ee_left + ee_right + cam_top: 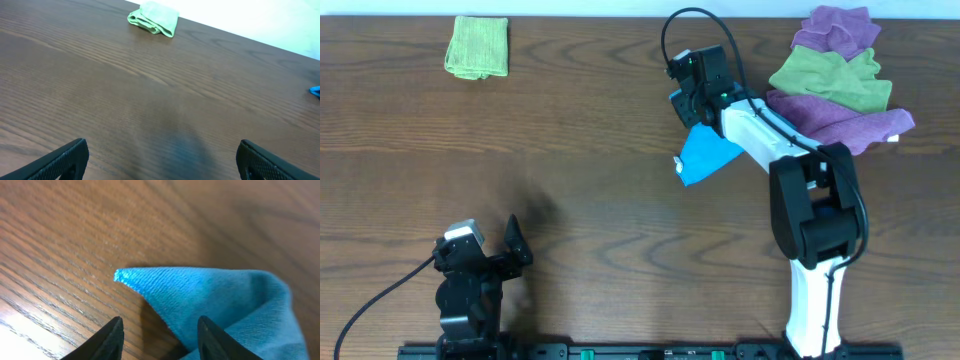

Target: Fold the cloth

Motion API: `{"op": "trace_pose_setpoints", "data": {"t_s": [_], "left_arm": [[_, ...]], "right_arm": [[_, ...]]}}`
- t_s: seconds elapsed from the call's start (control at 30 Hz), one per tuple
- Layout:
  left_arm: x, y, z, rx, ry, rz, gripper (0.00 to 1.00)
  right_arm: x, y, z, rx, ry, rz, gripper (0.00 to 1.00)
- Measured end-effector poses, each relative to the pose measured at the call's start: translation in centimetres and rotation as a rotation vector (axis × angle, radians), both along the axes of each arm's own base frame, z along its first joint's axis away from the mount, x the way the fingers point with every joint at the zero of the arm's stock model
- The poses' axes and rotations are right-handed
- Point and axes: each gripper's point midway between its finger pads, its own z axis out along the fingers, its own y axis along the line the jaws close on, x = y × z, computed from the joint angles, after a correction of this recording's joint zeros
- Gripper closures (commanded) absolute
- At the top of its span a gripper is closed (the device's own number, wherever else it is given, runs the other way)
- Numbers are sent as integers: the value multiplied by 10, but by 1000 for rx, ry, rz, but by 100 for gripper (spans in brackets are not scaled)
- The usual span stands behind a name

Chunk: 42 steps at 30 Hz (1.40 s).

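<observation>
Tabletop [570, 150] bears one blue cloth [705, 158], two green cloths [478, 46] [835, 78], two purple cloths [840, 25] [840, 120].

left arm [468, 295]: tucked in low at the near edge, hardly reaching out at all
left gripper [162, 145]: jaws spread really wide, pointing forward
right arm [815, 215]: stretched way forward, white forearm angling off toward its left
right gripper [160, 325]: tipped downward, jaws partway apart, a clear gap between them

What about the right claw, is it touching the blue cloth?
Cannot tell. The right wrist view shows the cloth reaching behind one finger of the right gripper, yet no clear contact or gap; overhead, the gripper hides that spot.
</observation>
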Motion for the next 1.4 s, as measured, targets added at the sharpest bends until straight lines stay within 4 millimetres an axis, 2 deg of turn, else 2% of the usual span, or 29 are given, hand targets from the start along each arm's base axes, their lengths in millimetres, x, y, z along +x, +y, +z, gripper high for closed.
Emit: {"op": "trace_pose_setpoints", "data": {"t_s": [0.07,0.17,0.23,0.33,0.47,0.53,0.57,0.73,1.0,1.27,1.3,1.37,1.4], "left_arm": [[0,0,0,0,0,0,5],[0,0,0,0,0,0,5],[0,0,0,0,0,0,5],[0,0,0,0,0,0,5],[0,0,0,0,0,0,5],[0,0,0,0,0,0,5],[0,0,0,0,0,0,5],[0,0,0,0,0,0,5],[0,0,0,0,0,0,5],[0,0,0,0,0,0,5],[0,0,0,0,0,0,5],[0,0,0,0,0,0,5],[0,0,0,0,0,0,5]], "right_arm": [[-1,1,-4,0,7,4,60],[-1,1,-6,-3,9,13,79],[0,1,-8,-1,9,14,83],[2,0,-11,-3,6,16,99],[8,1,-10,5,-20,10,99],[9,1,-8,10,-29,6,70],[10,1,-7,10,-33,7,65],[14,0,-5,9,-50,6,61],[19,-2,-5,14,-67,1,67],[20,-5,-9,9,-63,-2,96],[20,-5,-9,11,-62,-4,95],[20,-6,-10,12,-62,-5,75],[20,-6,-10,12,-63,-5,60]]}}
